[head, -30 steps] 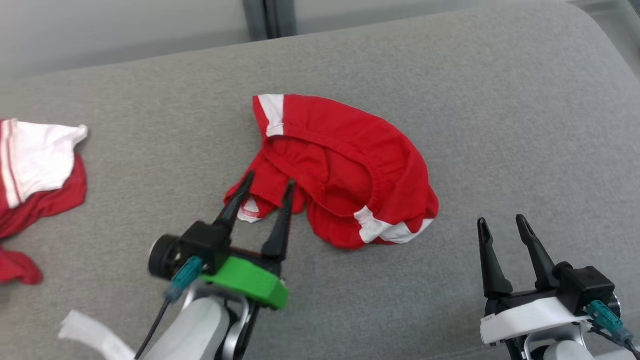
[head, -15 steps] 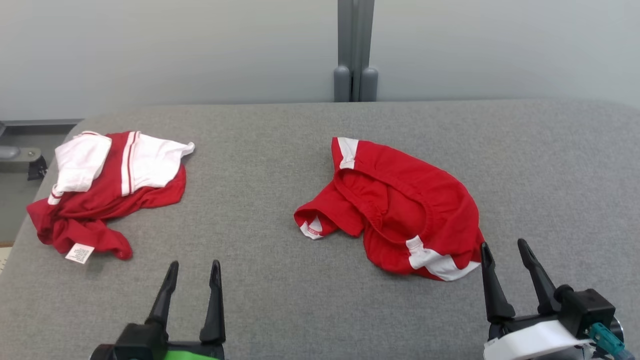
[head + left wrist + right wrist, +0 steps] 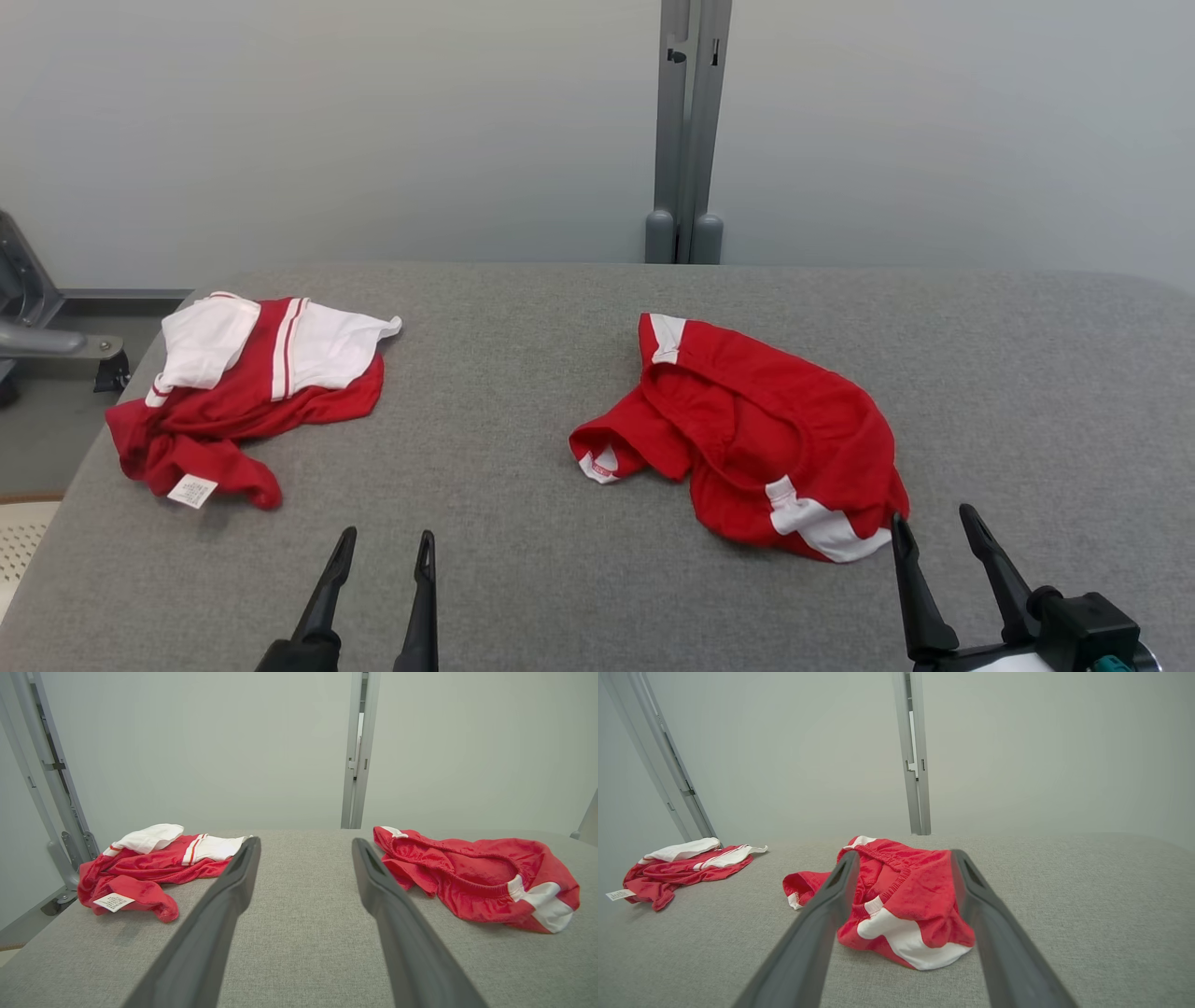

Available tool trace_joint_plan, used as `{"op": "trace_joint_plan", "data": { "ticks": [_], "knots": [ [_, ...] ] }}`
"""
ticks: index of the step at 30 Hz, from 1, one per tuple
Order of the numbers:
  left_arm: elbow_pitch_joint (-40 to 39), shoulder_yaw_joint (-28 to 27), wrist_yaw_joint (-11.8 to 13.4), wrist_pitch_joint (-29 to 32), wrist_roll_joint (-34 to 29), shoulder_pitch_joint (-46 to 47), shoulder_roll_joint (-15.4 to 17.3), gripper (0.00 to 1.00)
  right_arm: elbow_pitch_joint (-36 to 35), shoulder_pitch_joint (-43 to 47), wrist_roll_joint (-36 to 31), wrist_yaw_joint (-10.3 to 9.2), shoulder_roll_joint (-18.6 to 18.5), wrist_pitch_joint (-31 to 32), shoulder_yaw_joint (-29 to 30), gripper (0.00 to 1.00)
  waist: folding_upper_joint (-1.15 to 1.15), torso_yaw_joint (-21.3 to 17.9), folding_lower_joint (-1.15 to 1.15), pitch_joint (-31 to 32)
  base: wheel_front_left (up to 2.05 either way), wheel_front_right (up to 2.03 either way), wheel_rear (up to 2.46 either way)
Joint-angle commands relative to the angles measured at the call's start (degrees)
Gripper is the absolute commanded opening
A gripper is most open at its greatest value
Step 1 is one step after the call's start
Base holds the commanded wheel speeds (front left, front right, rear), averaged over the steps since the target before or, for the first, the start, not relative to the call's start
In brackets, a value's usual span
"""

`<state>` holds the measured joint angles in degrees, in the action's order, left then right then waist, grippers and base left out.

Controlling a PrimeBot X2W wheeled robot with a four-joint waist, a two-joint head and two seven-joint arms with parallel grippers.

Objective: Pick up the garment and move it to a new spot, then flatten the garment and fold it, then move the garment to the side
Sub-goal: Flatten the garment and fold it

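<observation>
The garment (image 3: 766,439), red shorts with white patches, lies crumpled on the grey padded table (image 3: 523,560), right of centre. My left gripper (image 3: 388,537) is open and empty at the near edge, well left of the shorts. My right gripper (image 3: 932,515) is open too, its fingertips just short of the shorts' near white corner. In the left wrist view the left gripper (image 3: 306,844) points at bare table, with the shorts (image 3: 472,877) off to its right. Along the right gripper (image 3: 904,855) in the right wrist view, the shorts (image 3: 915,896) lie straight ahead between the fingers.
A second red and white garment (image 3: 252,392) lies bunched near the table's far left corner, a label showing. A grey post (image 3: 686,140) stands behind the table against a pale wall. A metal frame (image 3: 37,336) sits beyond the table's left edge.
The head camera has lifted, bringing in the wall and the second garment. My left gripper has pulled back from the shorts' leg opening to the near edge. The shorts keep their shape.
</observation>
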<state>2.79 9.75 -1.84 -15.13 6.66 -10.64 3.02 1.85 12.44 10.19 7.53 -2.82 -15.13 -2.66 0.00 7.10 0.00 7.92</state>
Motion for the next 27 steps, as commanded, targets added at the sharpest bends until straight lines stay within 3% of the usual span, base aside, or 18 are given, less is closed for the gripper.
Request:
{"op": "trace_joint_plan", "data": {
  "ticks": [1, 27],
  "knots": [
    [-0.14, -0.19, -0.12, -0.02, -0.21, -0.26, -0.05, 1.0, -0.07, 0.29, -0.37, -0.07, -0.13, -0.04, 0.08, 1.0, 0.0, -0.39, 0.0, -0.11, 0.0, 0.0, 0.0],
    [1.66, 0.75, 1.3, -0.03, 0.65, 2.16, -0.09, 1.0, 0.23, -0.93, -0.87, -0.08, -0.13, -0.03, 1.61, 1.0, 0.0, -3.21, 0.0, -1.04, 0.0, 0.0, 0.0]
  ]
}}
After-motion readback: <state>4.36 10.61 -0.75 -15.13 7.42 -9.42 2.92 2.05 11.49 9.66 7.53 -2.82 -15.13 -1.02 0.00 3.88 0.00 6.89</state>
